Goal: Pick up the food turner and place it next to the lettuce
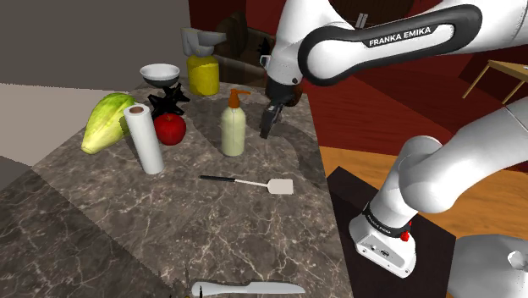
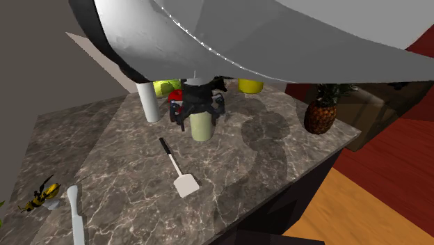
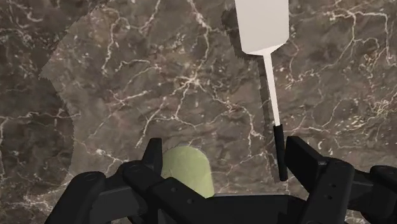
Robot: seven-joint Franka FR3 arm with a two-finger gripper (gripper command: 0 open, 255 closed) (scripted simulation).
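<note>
On the dark marble counter [image 1: 101,220], going from the shoulder view's left, there is one green lettuce [image 1: 106,121]. Just beside it stands one white paper towel roll [image 1: 145,138]. Behind the roll is one white bowl [image 1: 160,74]. Next come one black spiky thing [image 1: 167,100] and one red round fruit [image 1: 171,129]. Then there is one yellow jar [image 1: 203,74] at the back and one pale pump bottle [image 1: 233,125] with an orange top.

There is one food turner [image 1: 254,183]. It lies flat on the counter, nearer the front than the bottle. Its black handle points to the shoulder view's left and its white flat end points right. It is well apart from the lettuce.

One pale knife [image 1: 254,289] lies at the front edge. In the second exterior view, one pineapple [image 2: 321,111] stands at the far right of the counter.

The one black gripper [image 1: 269,123] hangs in the air just right of the bottle. In the wrist view its two fingers [image 3: 153,156] stand wide apart. Nothing is pinched between them. The turner's handle is close by one finger.
</note>
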